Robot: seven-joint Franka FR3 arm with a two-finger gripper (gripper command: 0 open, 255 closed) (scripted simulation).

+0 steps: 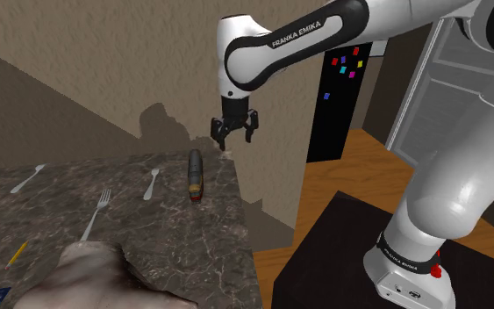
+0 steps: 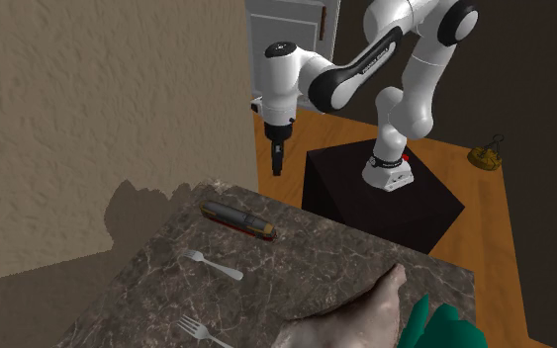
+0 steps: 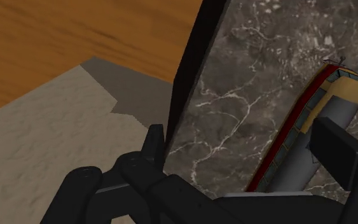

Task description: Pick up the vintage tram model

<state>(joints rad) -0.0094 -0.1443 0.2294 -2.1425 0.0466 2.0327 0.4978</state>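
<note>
A pale, crumpled mass (image 1: 87, 274) is seen nearest the shoulder camera, lying on the dark veined countertop (image 1: 183, 263). Read from that view's left, a pale utensil (image 1: 27, 179) and two forks (image 1: 152, 183) are spread over the surface. Just past the second fork the tram model (image 1: 195, 176) is found, set lengthwise near the counter's right edge. Its body is dark grey, with a red stripe and a yellowish end. Further right and higher, the gripper (image 1: 236, 139) is held in the air, pointing down, with its fingers (image 1: 221, 140) spread apart and nothing between them. At the far right the black stand (image 1: 341, 255) is seen on the wooden floor. In the second exterior view the gripper (image 2: 277, 170) is placed about over the counter's far edge, well above the tram model (image 2: 238, 219). In the wrist view the counter's edge is seen between the parted fingers (image 3: 152, 143), and the tram model (image 3: 304, 127) lies on the countertop (image 3: 247, 63) beside one finger, unclasped. The task is judged barely begun: the hand has been brought near, but no contact has been made. The gripper is yet to be centred over the tram, lowered astride its narrow body, closed on it and raised.
</note>
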